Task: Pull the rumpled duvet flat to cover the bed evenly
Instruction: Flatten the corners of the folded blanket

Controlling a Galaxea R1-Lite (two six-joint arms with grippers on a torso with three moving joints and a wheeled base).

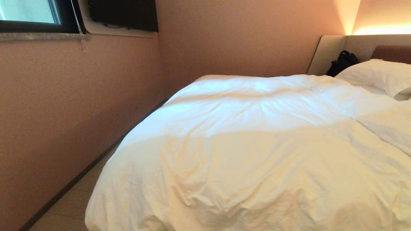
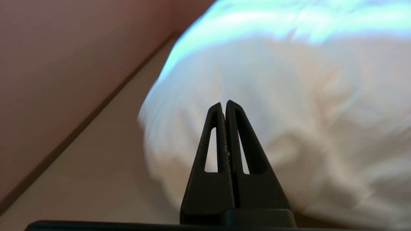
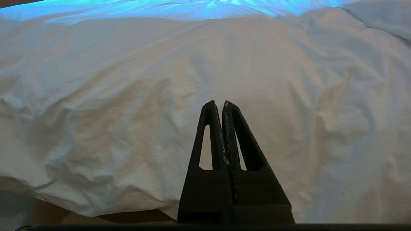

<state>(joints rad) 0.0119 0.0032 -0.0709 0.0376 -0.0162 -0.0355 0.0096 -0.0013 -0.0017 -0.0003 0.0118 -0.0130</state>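
Pink wall (image 1: 80, 106), dark-framed window (image 1: 35, 16), wall-mounted dark screen (image 1: 125, 14), black bag (image 1: 342, 62) by headboard, plump white pillow (image 1: 375, 75), pale floor (image 1: 64, 208)

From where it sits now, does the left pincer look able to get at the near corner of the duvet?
Probably yes. The left pincer, shut and empty, points at the duvet corner overhanging the floor, with nothing between them. It would need to open first.

plain white duvet (image 1: 244, 154), white pillow (image 1: 379, 75), beige headboard (image 1: 330, 51) with a brown panel (image 1: 391, 53), black bag (image 1: 342, 62), pinkish wall (image 1: 70, 106), black grippers.
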